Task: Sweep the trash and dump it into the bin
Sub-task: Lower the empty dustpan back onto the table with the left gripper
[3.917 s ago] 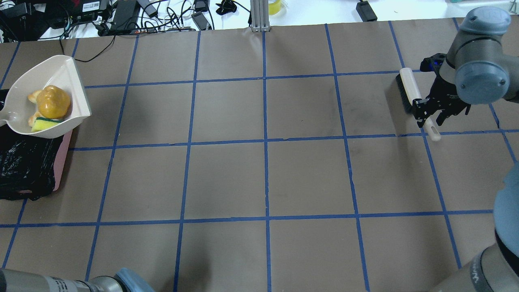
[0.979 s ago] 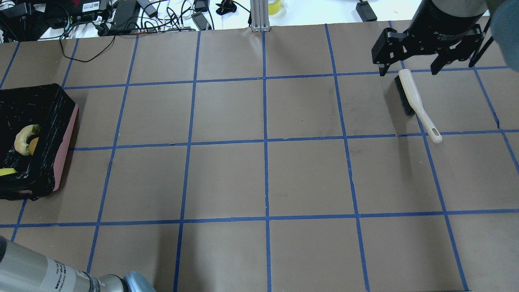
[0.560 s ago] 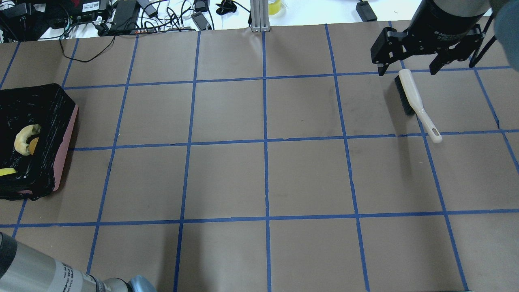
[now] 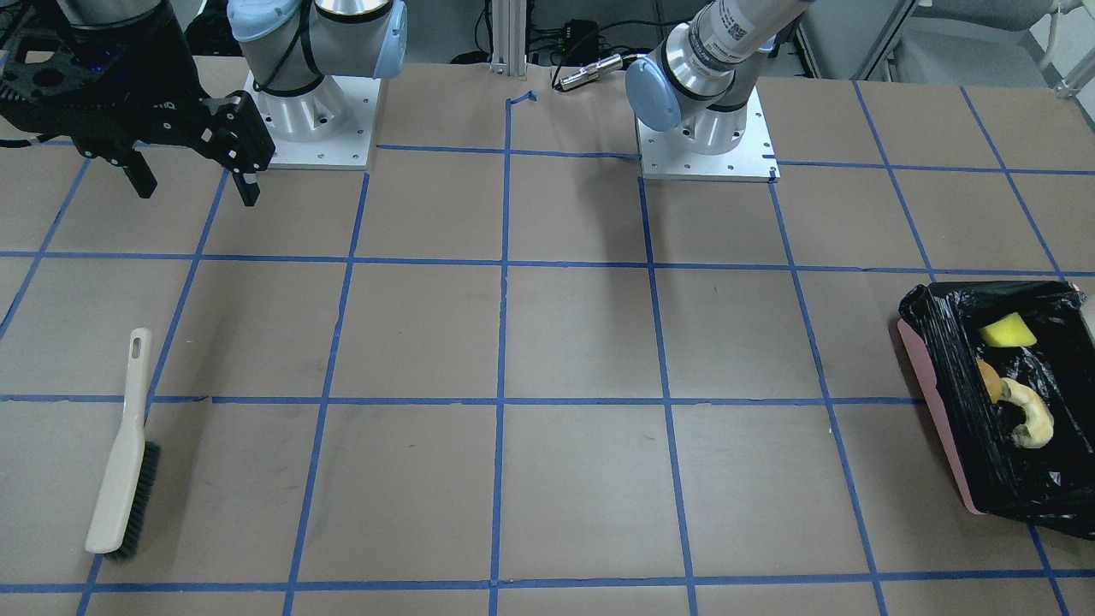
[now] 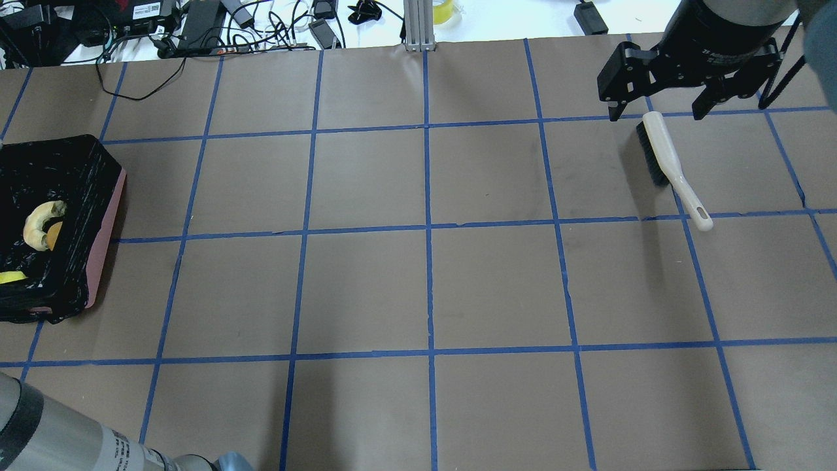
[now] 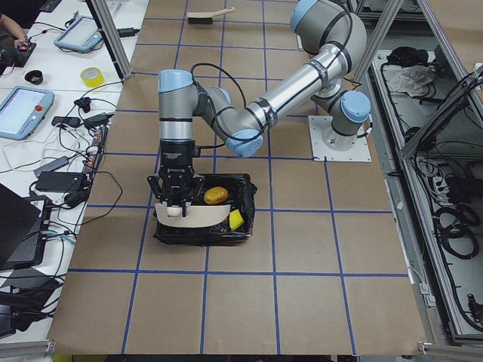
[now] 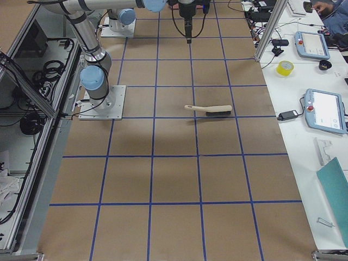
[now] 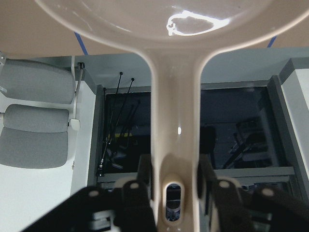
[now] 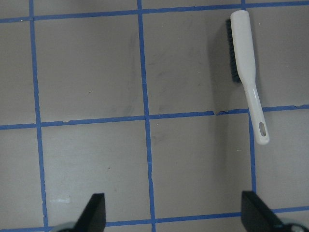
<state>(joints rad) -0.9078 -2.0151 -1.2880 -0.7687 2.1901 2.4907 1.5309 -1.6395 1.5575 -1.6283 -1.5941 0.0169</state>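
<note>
The trash (image 5: 39,224) lies in the bin (image 5: 104,216) at left, under the dustpan (image 6: 190,216) that the left gripper (image 8: 175,170) clamps tipped for dumping; the right gripper (image 4: 198,194) hangs wide open, empty, near the brush (image 4: 120,479).

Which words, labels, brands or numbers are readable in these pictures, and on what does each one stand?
No text can be read for certain.
White print on the body of the right gripper, overhead view: too blurred to read.
Sticker with a code on the left arm: too small to read.
White barcode label on the black device behind the table: too small to read.
</note>
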